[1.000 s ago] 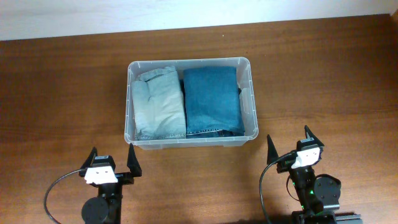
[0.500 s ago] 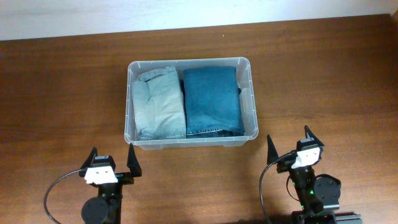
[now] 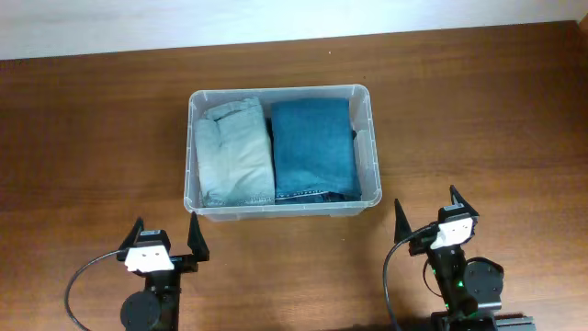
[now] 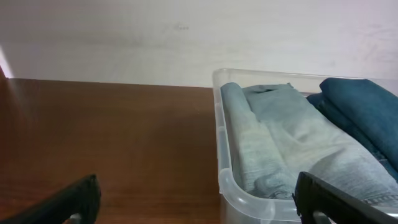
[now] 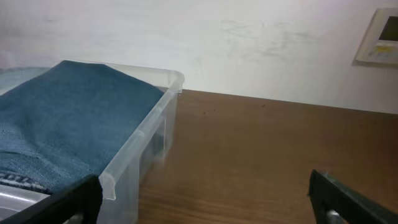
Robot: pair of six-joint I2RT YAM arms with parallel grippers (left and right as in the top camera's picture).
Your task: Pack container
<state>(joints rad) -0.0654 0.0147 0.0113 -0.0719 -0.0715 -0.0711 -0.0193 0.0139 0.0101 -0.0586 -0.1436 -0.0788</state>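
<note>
Honestly, the container [image 3: 375, 156] looks packed, light jeans [image 3: 234, 152] and dark jeans [image 3: 314, 147] flat inside; left gripper [image 3: 166, 225] and right gripper [image 3: 425, 204] sit wide open, empty, so I'd avoid bumping it

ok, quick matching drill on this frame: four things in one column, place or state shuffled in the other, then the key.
Things
1. pale blue folded denim
2. dark blue folded denim
3. clear rectangular plastic container
4. left gripper

Place or state
A. open, holding nothing, short of the bin
B. right half of the bin
C. left half of the bin
D. standing on the brown wooden table

Pairs: 1-C, 2-B, 3-D, 4-A
</note>
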